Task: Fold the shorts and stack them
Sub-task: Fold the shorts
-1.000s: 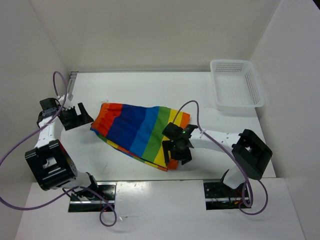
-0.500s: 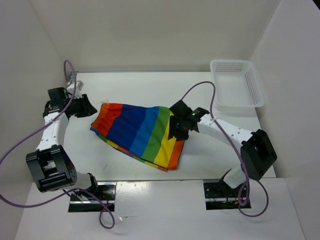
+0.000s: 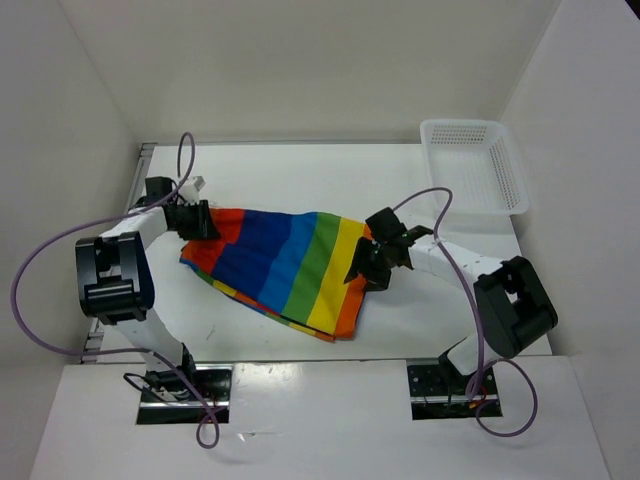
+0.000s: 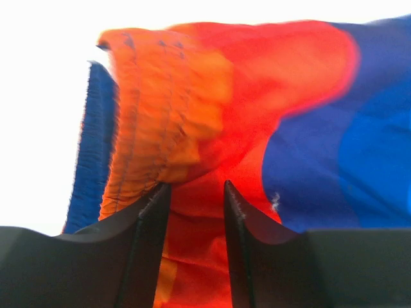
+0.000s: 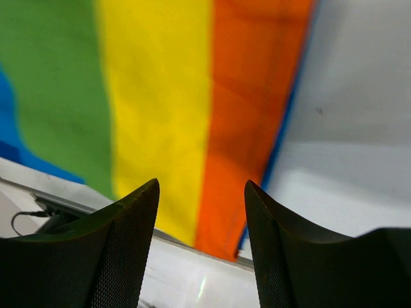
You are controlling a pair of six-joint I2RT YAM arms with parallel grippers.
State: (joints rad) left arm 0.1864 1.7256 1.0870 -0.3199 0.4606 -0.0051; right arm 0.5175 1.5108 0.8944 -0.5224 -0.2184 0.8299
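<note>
The view from above is bright and even, with light from overhead that leaves only soft, faint shadows on the white worktop [image 3: 300, 180] and a shiny glare on the near strip. In the left wrist view the shorts [image 4: 257, 128] look fuzzy, the white on the left is washed out, and the dark jaws sit in shade. The right wrist view is dimmer and its stripes are blurred, though the rough grain on the jaws shows sharp.

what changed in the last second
The left claw swung in to the waistband end of the shorts. The right claw moved farther back along the hem end, open over the cloth. Shorts and white basket stayed put.
</note>
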